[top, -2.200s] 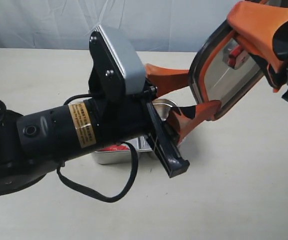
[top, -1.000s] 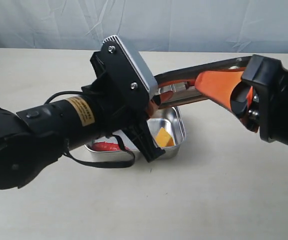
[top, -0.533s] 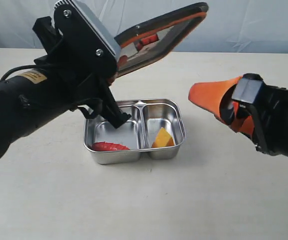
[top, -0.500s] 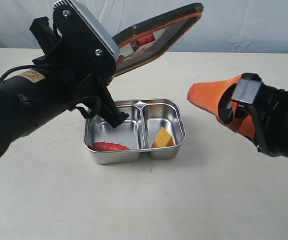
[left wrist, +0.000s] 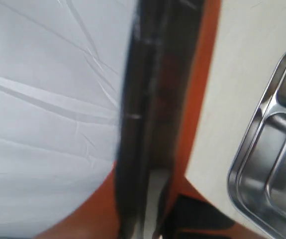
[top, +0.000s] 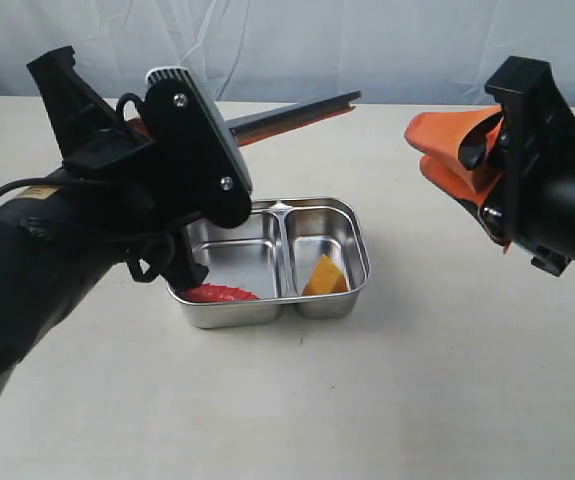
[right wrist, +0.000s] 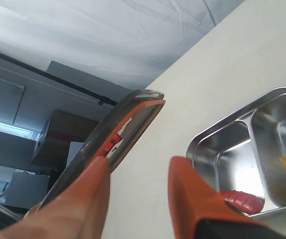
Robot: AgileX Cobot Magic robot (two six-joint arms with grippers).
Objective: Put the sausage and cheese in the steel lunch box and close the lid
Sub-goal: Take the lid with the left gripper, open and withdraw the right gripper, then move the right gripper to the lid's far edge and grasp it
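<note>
Steel box point(top: 267, 316) filled, lid point(top: 292, 110) off

Both sausage point(top: 217, 293) and cheese point(top: 324, 276) lie in separate compartments of the box. My left gripper point(left wrist: 155, 164) pinches the lid aloft, clear of the box. My right gripper point(top: 442, 150) hangs spread and empty. Closing remains.

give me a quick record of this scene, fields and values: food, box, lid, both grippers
steel lunch box: on the table, uncovered
sausage: in the larger compartment, by the near wall
cheese: in the smaller compartment
lid: off the box, held in the air, edge-on in the exterior view
left gripper: shut on the lid
right gripper: open, empty, clear of the box
left to do: set the lid on the box
</note>
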